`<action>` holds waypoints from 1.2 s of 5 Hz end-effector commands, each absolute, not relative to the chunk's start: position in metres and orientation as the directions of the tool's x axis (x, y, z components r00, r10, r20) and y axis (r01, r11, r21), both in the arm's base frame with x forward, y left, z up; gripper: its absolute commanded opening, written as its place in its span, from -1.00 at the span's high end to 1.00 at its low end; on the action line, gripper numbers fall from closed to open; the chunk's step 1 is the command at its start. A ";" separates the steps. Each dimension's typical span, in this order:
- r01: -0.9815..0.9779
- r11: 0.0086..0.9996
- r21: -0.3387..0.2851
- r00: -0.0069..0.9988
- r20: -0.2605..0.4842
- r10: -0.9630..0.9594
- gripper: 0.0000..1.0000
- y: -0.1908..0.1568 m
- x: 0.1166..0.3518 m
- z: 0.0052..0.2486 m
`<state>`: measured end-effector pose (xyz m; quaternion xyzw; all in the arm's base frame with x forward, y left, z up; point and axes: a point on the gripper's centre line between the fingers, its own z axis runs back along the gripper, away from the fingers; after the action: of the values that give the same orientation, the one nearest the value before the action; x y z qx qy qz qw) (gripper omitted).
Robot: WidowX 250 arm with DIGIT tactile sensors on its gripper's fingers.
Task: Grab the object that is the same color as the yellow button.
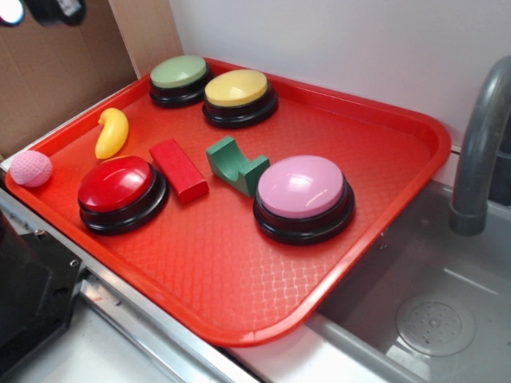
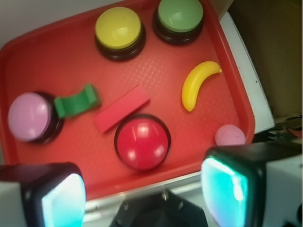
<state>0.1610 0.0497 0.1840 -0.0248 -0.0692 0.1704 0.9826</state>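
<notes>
1. The yellow banana-shaped piece (image 1: 111, 132) (image 2: 198, 83) lies on the red tray (image 1: 239, 271) (image 2: 57, 61) near its left rim in the exterior view, touched by nothing.
2. The red button (image 1: 121, 191) (image 2: 142, 141) sits just in front of the banana-shaped piece in the exterior view, close but apart from it.
3. The pink textured ball (image 1: 31, 168) (image 2: 230, 135) rests at the tray's corner edge, near the curved piece's lower end.
4. The yellow button (image 1: 238, 96) (image 2: 119, 32), pale domed top on a black base, stands at the far side of the tray, well apart from the curved piece. The green-topped button (image 1: 180, 80) (image 2: 180, 20) stands just beside it, and is the nearer of the two to the curved piece.
5. A red rectangular block (image 1: 179, 169) (image 2: 122, 109) lies between the red button and a green curved block (image 1: 236, 165) (image 2: 75, 100). That green block lies close against the pink button (image 1: 303, 198) (image 2: 31, 117).
6. The gripper (image 2: 142, 189) hangs above the tray's near edge in the wrist view. Its two fingers (image 2: 54, 194) stand wide apart with nothing between them, clear of every object.
7. A grey faucet (image 1: 483, 144) rises over a metal sink (image 1: 431, 319) to the right of the tray.
</notes>
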 end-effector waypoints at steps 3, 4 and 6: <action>-0.591 0.800 -0.101 0.767 0.237 0.596 -1.00 0.128 0.201 0.069; -0.628 0.773 -0.090 0.737 0.250 0.628 -1.00 0.134 0.205 0.053; -0.670 0.733 -0.117 0.705 0.212 0.677 -0.32 0.135 0.207 0.028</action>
<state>0.2069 0.1301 0.0210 -0.0197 -0.1055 0.3681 0.9236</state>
